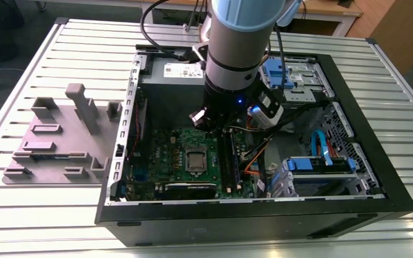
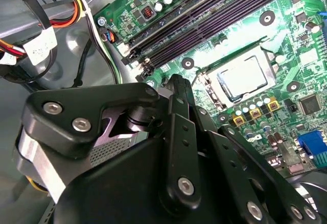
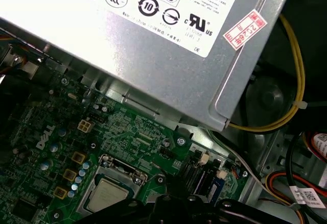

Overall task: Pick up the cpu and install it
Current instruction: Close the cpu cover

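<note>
I saw the cpu (image 2: 244, 77) lying in its socket (image 2: 210, 85) on the green board (image 2: 237, 35), the gripper (image 1: 216, 124) hovering near above it (open or closed, I couldn't tell). I judged an off-centre descent could knock the chip askew and bend pins.

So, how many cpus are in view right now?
1. The cpu lies in the socket on the green board inside the case; the arm may hide others.

One chip (image 1: 194, 159), one green circuit board (image 1: 165, 155), one open computer case (image 1: 249, 221), one grey box (image 3: 153, 65) and one grey rack (image 1: 56, 145) are counted.
</note>
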Controlling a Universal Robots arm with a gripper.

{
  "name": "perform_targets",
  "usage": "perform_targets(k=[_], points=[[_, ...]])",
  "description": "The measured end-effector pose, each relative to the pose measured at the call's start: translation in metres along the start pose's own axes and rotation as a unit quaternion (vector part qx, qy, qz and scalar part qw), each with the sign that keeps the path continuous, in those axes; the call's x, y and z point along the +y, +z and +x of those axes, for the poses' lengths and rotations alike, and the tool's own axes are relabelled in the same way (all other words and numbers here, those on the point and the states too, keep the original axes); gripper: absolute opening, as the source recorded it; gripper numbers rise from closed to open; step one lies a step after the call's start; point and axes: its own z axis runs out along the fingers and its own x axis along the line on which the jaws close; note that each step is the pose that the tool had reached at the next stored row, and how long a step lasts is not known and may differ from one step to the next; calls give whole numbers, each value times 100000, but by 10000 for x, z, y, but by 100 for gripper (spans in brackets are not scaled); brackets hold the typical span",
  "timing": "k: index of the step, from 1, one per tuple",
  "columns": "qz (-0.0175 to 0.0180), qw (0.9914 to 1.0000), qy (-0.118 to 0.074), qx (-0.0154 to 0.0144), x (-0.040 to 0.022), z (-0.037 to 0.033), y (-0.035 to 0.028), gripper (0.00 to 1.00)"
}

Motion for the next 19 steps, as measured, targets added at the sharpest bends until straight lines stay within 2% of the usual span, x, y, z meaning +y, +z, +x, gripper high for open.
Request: perform_targets(k=[13,16,17,19], points=[[-29,100000,0,-25,-70,179,-14,11],[-26,100000,-1,-41,-83,255,-19,11],[-9,100000,-6,-61,-89,324,-23,11],[1,100000,-11,-76,-97,393,-27,11]])
